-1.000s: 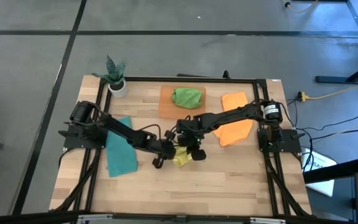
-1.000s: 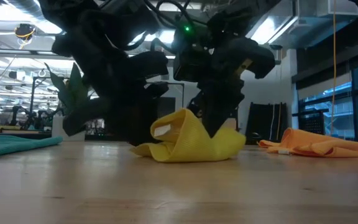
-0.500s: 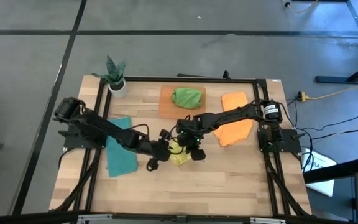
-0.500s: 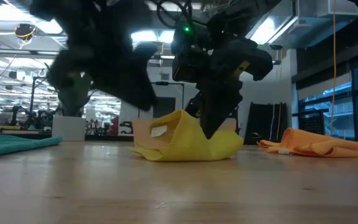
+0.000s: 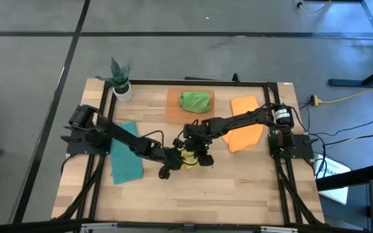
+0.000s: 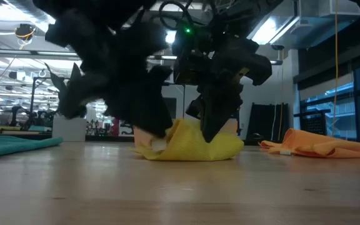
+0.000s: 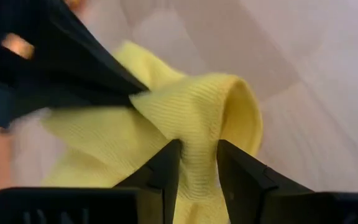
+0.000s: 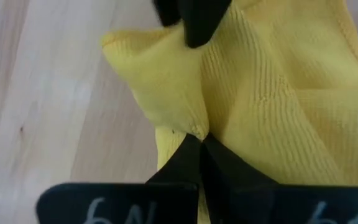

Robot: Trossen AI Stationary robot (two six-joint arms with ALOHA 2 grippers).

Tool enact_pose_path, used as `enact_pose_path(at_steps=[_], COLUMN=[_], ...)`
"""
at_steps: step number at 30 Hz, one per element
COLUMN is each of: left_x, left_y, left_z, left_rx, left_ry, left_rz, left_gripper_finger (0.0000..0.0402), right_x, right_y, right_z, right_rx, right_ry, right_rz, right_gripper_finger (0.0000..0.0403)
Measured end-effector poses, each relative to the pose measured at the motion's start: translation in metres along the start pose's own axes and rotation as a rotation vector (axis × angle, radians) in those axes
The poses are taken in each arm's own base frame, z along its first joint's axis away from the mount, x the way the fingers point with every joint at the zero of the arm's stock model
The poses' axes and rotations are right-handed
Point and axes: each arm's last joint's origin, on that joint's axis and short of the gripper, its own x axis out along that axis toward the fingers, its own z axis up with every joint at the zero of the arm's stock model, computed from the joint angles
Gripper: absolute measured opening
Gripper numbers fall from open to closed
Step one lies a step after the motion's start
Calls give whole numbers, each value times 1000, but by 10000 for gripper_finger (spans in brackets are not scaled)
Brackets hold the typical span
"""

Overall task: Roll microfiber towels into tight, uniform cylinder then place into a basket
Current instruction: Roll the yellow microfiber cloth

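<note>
A crumpled yellow towel [image 5: 188,160] lies mid-table with both grippers at it. My right gripper [image 8: 199,142] is shut on a peak of it. My left gripper [image 7: 199,163] has come in from the table's left and is open, its fingers astride a raised fold of the towel [image 7: 194,106]. In the low view the towel [image 6: 189,142] rests on the table in a low heap under both arms. A green towel [image 5: 195,101] lies in the orange basket [image 5: 172,107] at the far edge. My left gripper straddles a raised fold of the yellow towel [image 7: 197,140], slanting down from the table's left. The cloth fills the gap and meets both fingers' inner sides [image 7: 174,163]. The towel lies on the table. My right gripper pinches a gathered peak of the cloth [image 8: 194,127] between its two fingers, slanting down from the table's right. Several layers are bunched at the pinch. The cloth below lies slack on the table.
A teal towel [image 5: 125,160] lies flat at the left under my left arm. An orange towel lies bunched at the right. A small potted plant [image 5: 120,81] stands at the far left corner. Bare wood stretches along the near edge.
My left gripper drew back from the yellow towel toward the table's left, then came in again onto the towel's left side. The towel's left flap and tail are pushed in, so the heap is lower and more compact.
</note>
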Motion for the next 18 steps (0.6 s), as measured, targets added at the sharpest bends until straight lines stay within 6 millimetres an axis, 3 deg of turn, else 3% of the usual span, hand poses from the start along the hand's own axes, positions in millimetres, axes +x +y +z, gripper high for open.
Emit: enact_pose_path(at_steps=[10,18], left_x=[9,10], left_y=[-3,1], left_z=[-6,-9], left_rx=[5,-7], left_ry=[23,19], left_rz=[-45,-87], left_gripper_finger=[98,98], right_x=[0,-3], right_y=[1,4], right_z=[1,5], right_rx=[19,14], right_ry=[-10,-17], right_rz=[1,1], right_gripper_finger=[29,88])
